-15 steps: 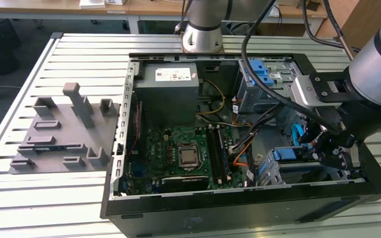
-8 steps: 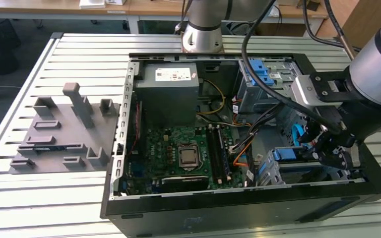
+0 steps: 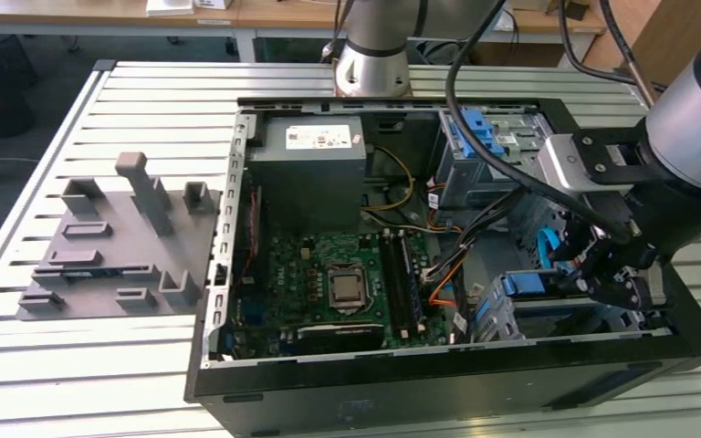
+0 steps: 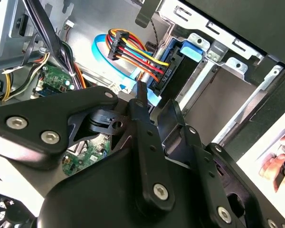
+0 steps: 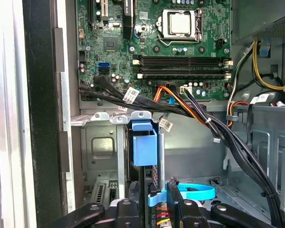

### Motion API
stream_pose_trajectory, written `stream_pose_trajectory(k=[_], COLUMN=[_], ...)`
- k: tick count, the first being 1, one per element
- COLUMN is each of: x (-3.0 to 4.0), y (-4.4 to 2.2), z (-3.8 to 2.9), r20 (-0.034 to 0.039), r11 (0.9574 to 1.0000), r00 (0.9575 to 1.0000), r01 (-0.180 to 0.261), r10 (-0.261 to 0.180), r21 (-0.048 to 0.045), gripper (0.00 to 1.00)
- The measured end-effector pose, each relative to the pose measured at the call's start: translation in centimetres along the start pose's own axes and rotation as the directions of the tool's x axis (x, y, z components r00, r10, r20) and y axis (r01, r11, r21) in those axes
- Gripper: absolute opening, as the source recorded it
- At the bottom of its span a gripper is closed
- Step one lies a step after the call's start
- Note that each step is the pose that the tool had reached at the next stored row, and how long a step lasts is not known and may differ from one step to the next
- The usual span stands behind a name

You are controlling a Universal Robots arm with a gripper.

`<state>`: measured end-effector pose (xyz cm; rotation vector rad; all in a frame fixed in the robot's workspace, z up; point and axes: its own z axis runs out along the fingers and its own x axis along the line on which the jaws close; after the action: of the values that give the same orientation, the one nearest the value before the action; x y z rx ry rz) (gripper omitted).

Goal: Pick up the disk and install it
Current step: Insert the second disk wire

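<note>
Exterior view: an open computer case point(image 3: 448, 365) lies on a slatted metal desk point(image 3: 120, 365), with a grey moulded fixture point(image 3: 113, 246) on the desk towards the exterior view's left. Inside the case sit the green motherboard point(image 3: 339, 292) and a grey power-supply box point(image 3: 311, 173). The arm reaches in from the exterior view's right, and its claw point(image 3: 612, 283) hangs over the drive bay at the case's corner, where a blue carrier part of the disk point(image 3: 533, 285) shows.

Second wrist view: the black claw point(image 4: 154, 111) has its fingers point(image 4: 142, 118) drawn close together, their tips next to the disk point(image 4: 173, 71), which stands edge-on in a metal bay with a multicoloured cable bundle point(image 4: 133, 52) plugged into it. A person's hand point(image 4: 280, 164) appears beyond the case wall.

First wrist view: the disk's blue carrier tab point(image 5: 144, 145) rises from the bay beyond the claw's fingertips point(image 5: 173, 199); whether they clamp the disk cannot be told. The motherboard point(image 5: 156, 47) lies beyond.
</note>
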<state>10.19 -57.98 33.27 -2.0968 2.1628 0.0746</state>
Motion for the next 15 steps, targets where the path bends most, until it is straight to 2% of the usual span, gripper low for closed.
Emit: stream_pose_trajectory(k=[11, 12, 13, 14, 15], x=[-0.12, -0.14, -0.15, -0.17, -0.17], y=[-0.05, -0.06, -0.06, -0.07, -0.07], z=[-0.95, -1.06, -1.17, -1.29, -1.36], r20=[0.0001, 0.0001, 0.0001, 0.0, 0.0001], r11=[1.0, 1.0, 1.0, 1.0, 1.0], r00=[1.0, 1.0, 1.0, 1.0, 1.0], r01=[0.0, 0.0, 0.0, 0.0, 0.0], r10=[0.0, 0.0, 0.0, 0.0, 0.0], r21=[0.0, 0.0, 0.0, 0.0, 0.0], gripper=[0.36, 0.35, 0.29, 0.29, 0.22])
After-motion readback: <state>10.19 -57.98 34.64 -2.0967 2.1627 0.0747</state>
